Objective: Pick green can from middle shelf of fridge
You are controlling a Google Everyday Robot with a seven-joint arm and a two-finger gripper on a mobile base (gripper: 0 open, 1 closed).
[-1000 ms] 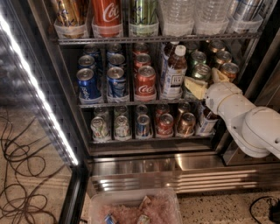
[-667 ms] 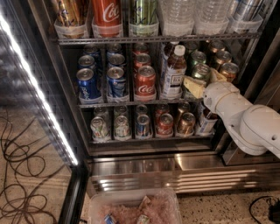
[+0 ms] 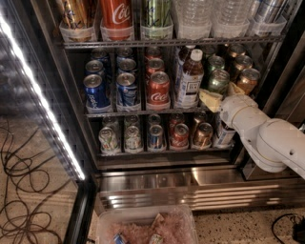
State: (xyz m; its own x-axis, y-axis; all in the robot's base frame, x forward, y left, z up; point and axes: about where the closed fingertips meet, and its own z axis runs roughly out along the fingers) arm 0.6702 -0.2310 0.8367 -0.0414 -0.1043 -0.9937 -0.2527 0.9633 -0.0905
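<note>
The fridge [image 3: 157, 180] stands open in front of me. Its middle shelf [image 3: 143, 113] holds blue and red cans, a brown bottle [image 3: 189, 78], green cans and bronze cans. The front green can [image 3: 218, 79] stands upright at the right of the shelf, with more green cans behind it. My gripper [image 3: 222, 94] on the white arm reaches in from the right at the can's lower part. Its pale fingers [image 3: 209, 100] are spread, one on each side of the can. The can's base is hidden behind the gripper.
A bronze can [image 3: 249, 78] stands just right of the green one and the bottle just left. The top rack holds tall cans and water bottles [image 3: 193, 14]. The glass door's light strip [image 3: 43, 100] is at left, cables [image 3: 24, 190] lie on the floor, and a plastic bin [image 3: 147, 226] sits below.
The gripper has crept down and slightly left in front of the green can. The cans have not moved.
</note>
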